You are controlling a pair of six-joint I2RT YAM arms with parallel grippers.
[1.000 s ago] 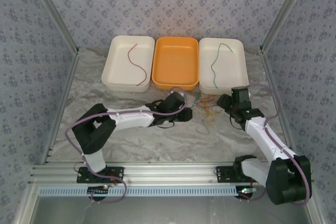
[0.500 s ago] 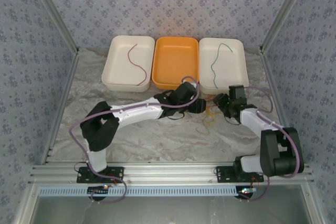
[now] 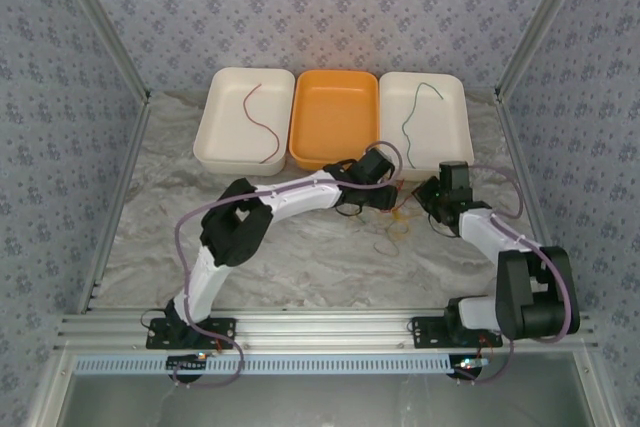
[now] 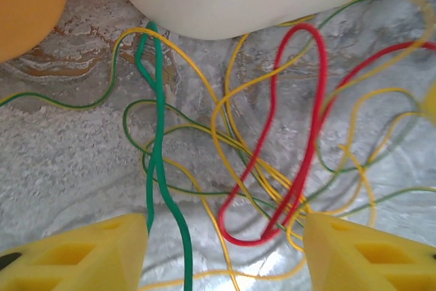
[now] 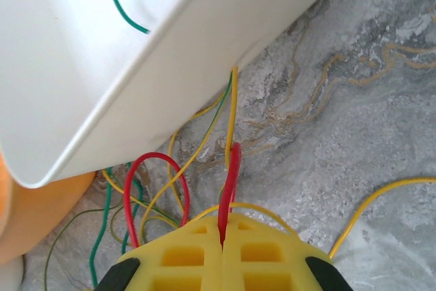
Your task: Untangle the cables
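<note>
- Cables [image 4: 262,168]: two are lying in trays [image 3: 214,137], rest sitting knotted on the desk [image 3: 300,259].
- Right gripper [image 5: 223,231] is pinching a red cable [image 5: 231,180], left gripper [image 4: 226,236] is hanging open.

The cables [image 4: 158,120] have glossy plastic sheathing; the white tray [image 5: 82,66] is smooth plastic; the table [image 5: 354,134] looks marbled and matt.

One camera overlooks the table [image 3: 300,257] from behind; both wrist cameras closely face the same tangled cables [image 4: 272,120].
</note>
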